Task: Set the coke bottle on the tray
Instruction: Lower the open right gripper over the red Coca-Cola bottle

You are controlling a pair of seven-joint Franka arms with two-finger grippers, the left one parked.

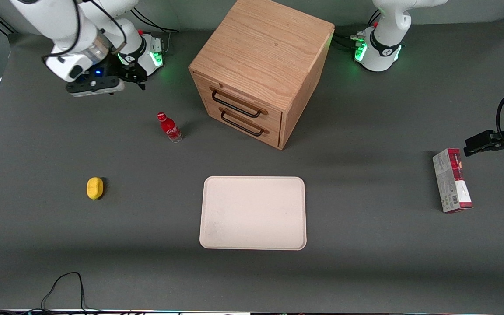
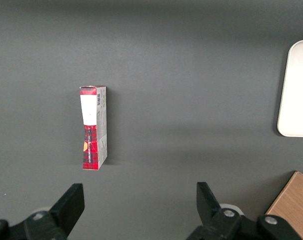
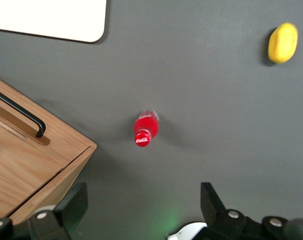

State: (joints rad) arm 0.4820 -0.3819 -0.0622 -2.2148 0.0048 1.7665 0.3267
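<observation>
Hovering high above the table near its own base, the working arm's gripper (image 3: 141,210) hangs with its fingers spread wide and empty, looking straight down on the coke bottle (image 1: 169,127). Upright on the dark grey mat (image 1: 365,271), the bottle stands just beside the wooden drawer cabinet (image 1: 258,65) and farther from the front camera than the cream tray (image 1: 253,213), which lies bare and well apart from it. Reaching is the step in hand: the gripper would do best to descend squarely over the red cap, fingers either side of the slim body, and close below the neck so the light bottle does not tip. Clearance from the cabinet's corner looks worth minding. Elsewhere on the matte mat, a yellow lemon (image 1: 95,188) rests toward the working arm's end, and a red-and-grey carton (image 1: 452,180) toward the parked arm's.
</observation>
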